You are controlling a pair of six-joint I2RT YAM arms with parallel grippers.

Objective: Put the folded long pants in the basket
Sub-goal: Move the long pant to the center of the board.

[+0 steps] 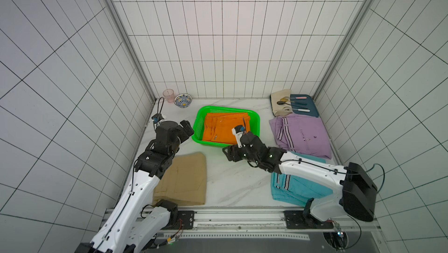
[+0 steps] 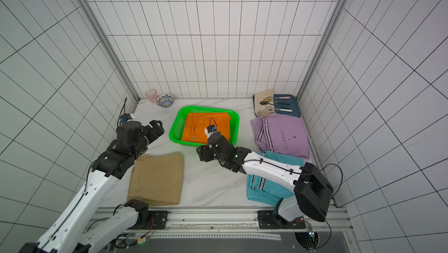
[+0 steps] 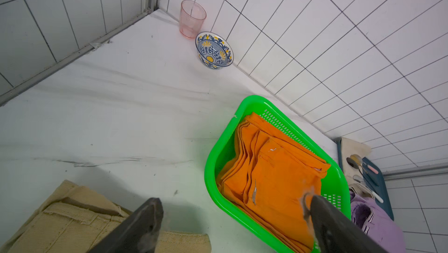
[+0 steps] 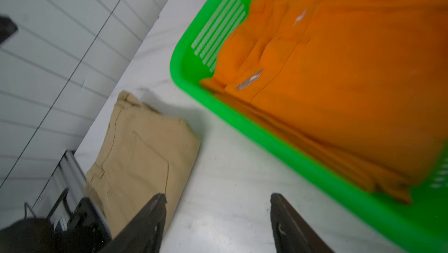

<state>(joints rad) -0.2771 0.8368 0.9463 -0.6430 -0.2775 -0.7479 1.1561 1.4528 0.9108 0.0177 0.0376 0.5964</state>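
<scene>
Found the orange folded pants (image 1: pixel 225 128) lying flat inside the green perforated basket (image 1: pixel 199 125), with both pincers empty.
Saw the khaki folded pants (image 1: pixel 186 179) on the white marble surface (image 1: pixel 232 179) near the basket's front left, partly under the left arm (image 1: pixel 135 191); the lilac striped pants (image 1: pixel 303 135) near the basket's right side; the light blue striped pants (image 1: pixel 295 186) in front of those, partly under the right arm (image 1: pixel 315 169). Caught the left pincer (image 3: pixel 234 199) spread wide by the basket's left wall, gripping nothing, and the right pincer (image 4: pixel 218 196) parted over bare surface by the basket's front edge, likewise gripping nothing. Noted cutlery laid across a cream cloth (image 1: pixel 280 101) and dark blue tray (image 1: pixel 312 113), plus a pink cup (image 1: pixel 168 95) and patterned bowl (image 1: pixel 183 100) at the back wall.
</scene>
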